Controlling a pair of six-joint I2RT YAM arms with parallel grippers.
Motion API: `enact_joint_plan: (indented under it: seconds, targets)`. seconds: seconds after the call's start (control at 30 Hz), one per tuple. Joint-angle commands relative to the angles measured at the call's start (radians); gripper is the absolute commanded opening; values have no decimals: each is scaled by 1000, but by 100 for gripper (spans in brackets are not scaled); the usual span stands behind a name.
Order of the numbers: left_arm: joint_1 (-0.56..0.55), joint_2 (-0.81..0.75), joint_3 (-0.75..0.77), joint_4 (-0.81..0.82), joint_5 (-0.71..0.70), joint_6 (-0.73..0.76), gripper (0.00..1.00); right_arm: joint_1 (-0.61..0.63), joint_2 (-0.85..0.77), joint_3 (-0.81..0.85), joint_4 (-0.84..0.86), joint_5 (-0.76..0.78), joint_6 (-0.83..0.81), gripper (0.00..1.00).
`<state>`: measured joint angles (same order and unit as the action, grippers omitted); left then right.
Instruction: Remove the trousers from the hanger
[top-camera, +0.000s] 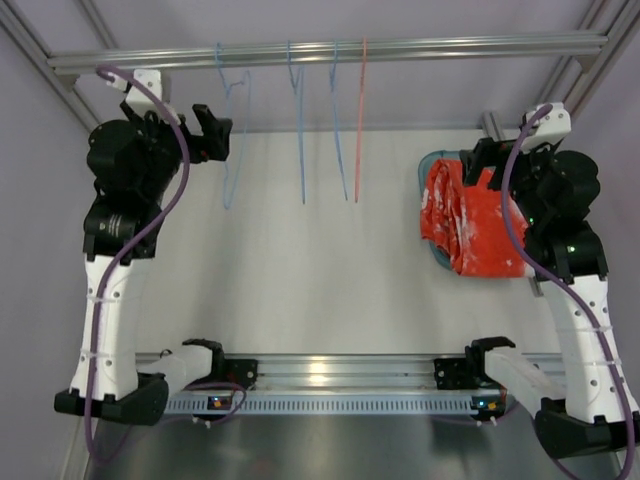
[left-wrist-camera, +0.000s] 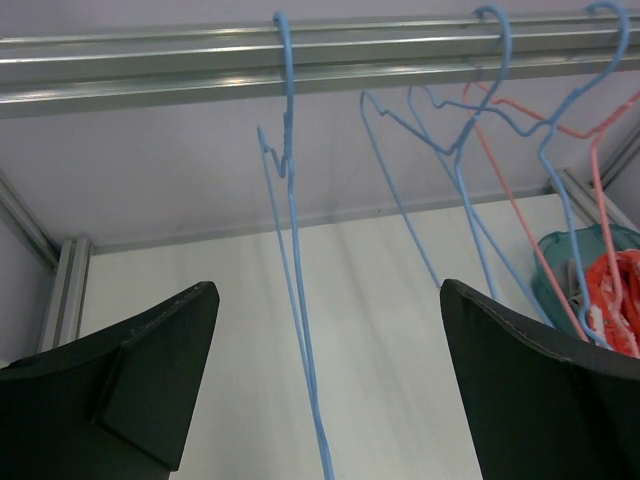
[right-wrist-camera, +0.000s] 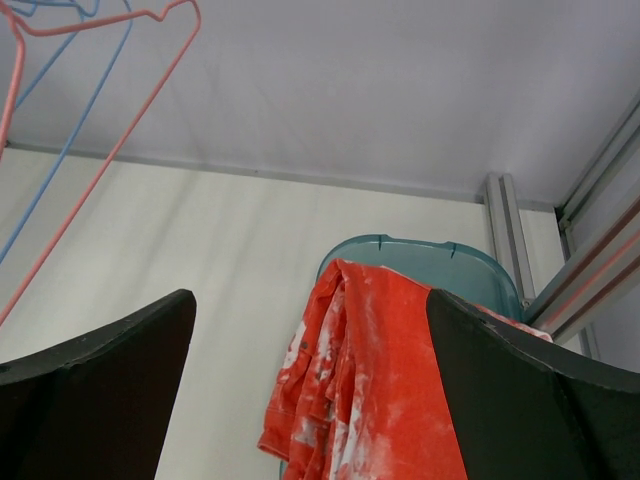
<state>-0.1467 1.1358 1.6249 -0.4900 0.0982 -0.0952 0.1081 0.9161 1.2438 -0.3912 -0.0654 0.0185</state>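
Observation:
Red-and-white trousers (top-camera: 470, 222) lie draped over a teal bin (top-camera: 436, 160) at the right of the table, off any hanger; the right wrist view shows them (right-wrist-camera: 385, 380) hanging over the bin's rim (right-wrist-camera: 430, 252). Several bare wire hangers hang from the metal rail (top-camera: 330, 50): three blue ones (top-camera: 301, 130) and a pink one (top-camera: 360, 120). My left gripper (top-camera: 215, 132) is open and empty beside the leftmost blue hanger (left-wrist-camera: 292, 300). My right gripper (top-camera: 480, 160) is open and empty high above the trousers.
Aluminium frame posts stand at the back corners (top-camera: 30, 45). A metal rail (top-camera: 330, 370) runs along the near edge between the arm bases. The white tabletop (top-camera: 300, 280) lies between the hangers and the arms.

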Motion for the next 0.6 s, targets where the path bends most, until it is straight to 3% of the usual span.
enact_joint_plan:
  seconds: [0.0,0.3,0.57]
  targets:
    - [22,-94,-69,-4,64,-20,99,-15,-46,-12,6,-68,-8,99]
    - [245,-358,-342,-108,118,-25,99,-15,-196,-210,-25,-180,18,99]
    - [300,-469,-424,-208,77,-21,99,-15,-283,-317,-51,-280,72,99]
